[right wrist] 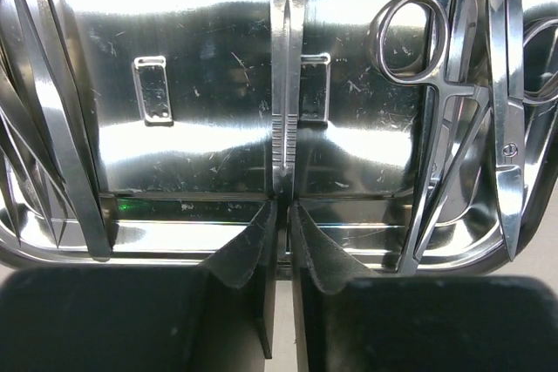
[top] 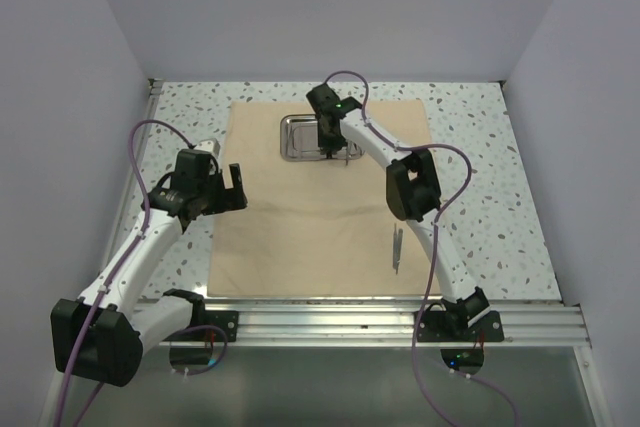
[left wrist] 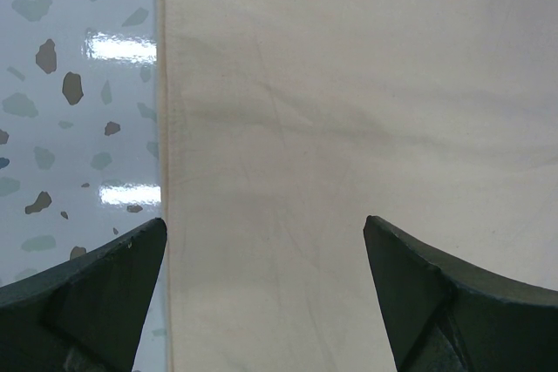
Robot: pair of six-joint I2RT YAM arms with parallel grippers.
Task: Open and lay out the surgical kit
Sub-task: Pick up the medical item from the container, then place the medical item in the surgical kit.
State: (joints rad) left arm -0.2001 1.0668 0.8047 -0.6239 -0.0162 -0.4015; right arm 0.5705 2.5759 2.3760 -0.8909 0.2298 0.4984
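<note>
The cloth wrap (top: 300,237) is seen spread flat on the counter (top: 490,207), so the opening is judged done and the laying-out is in hand. The steel tray (top: 296,137) is set on the far half of the cloth, near its middle. This leaves the near half bare for the instruments, and two slim instruments are already laid there, lengthwise, toward the right edge. The right claw (right wrist: 283,215) is lowered over the tray's near rim and is pinched almost shut on the near end of the tweezers (right wrist: 286,102), which lie straight along the tray's middle (thin and slippery, so probably best taken by the end). The scissors (right wrist: 501,84) are propped at the tray's right side and other instruments (right wrist: 61,137) at its left, both apart from the grip. The left claw (left wrist: 266,222) is held wide open and empty above the cloth's left edge, well clear of the tray, probably so that the cloth can be pinned down if it is dragged
</note>
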